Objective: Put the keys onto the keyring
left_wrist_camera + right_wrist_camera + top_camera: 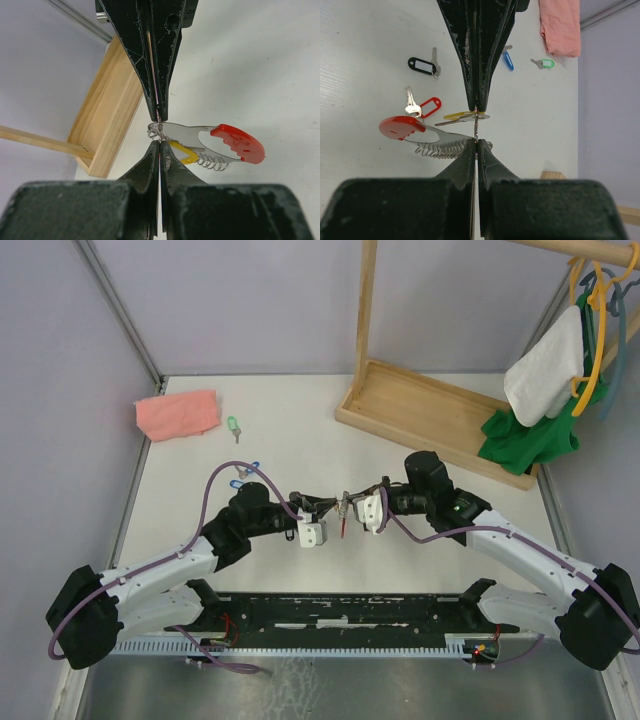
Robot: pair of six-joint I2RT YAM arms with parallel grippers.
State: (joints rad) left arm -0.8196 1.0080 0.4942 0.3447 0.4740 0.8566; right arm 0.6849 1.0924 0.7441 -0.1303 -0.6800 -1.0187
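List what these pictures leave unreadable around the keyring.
Wrist views: whether the yellow key is threaded onto the keyring; closed fingers cover the junction.
Top view: the black key and red key are unseen, apparently under the left arm.
Right wrist view: blue key half behind a finger.

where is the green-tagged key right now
Top view: the green-tagged key lies at the far left, just right of the pink cloth, beyond the left arm.
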